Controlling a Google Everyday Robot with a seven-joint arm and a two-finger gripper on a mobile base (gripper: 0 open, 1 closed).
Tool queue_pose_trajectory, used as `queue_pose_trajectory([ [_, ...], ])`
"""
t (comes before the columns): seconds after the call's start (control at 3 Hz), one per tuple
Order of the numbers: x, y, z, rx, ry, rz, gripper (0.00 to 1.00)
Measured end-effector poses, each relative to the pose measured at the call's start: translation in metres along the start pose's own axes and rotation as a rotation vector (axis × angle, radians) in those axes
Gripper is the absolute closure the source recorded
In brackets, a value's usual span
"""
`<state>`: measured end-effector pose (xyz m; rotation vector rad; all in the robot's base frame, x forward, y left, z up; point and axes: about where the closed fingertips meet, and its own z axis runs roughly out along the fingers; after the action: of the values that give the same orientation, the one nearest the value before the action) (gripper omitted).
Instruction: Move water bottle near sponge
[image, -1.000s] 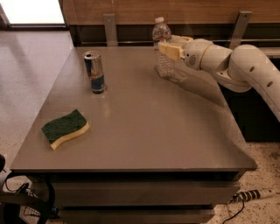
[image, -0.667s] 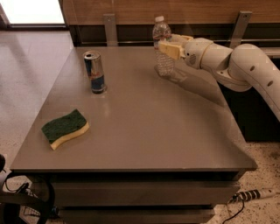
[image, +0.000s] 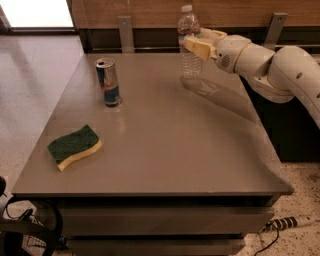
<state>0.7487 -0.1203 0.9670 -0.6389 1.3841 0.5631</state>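
The water bottle (image: 189, 64), clear and ribbed with a white cap, is upright at the far middle of the grey table (image: 170, 150). My gripper (image: 195, 43) reaches in from the right and is shut around the bottle's middle, holding it slightly above the tabletop. The sponge (image: 75, 146), green on top and yellow below, lies flat near the table's front left corner, far from the bottle.
A blue-and-silver drink can (image: 109, 82) stands at the left of the table, between bottle and sponge. A wooden wall with metal brackets runs behind the table. Cables and a power strip (image: 287, 222) lie on the floor.
The gripper has raised the water bottle a little off the table. The can and sponge have not moved.
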Motion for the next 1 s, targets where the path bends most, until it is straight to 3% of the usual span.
queue_pose_trajectory([
  [0.67, -0.04, 0.044, -0.048, 0.024, -0.115, -0.012, 1.0],
  [1.0, -0.051, 0.091, -0.072, 0.023, -0.132, -0.014, 1.0],
])
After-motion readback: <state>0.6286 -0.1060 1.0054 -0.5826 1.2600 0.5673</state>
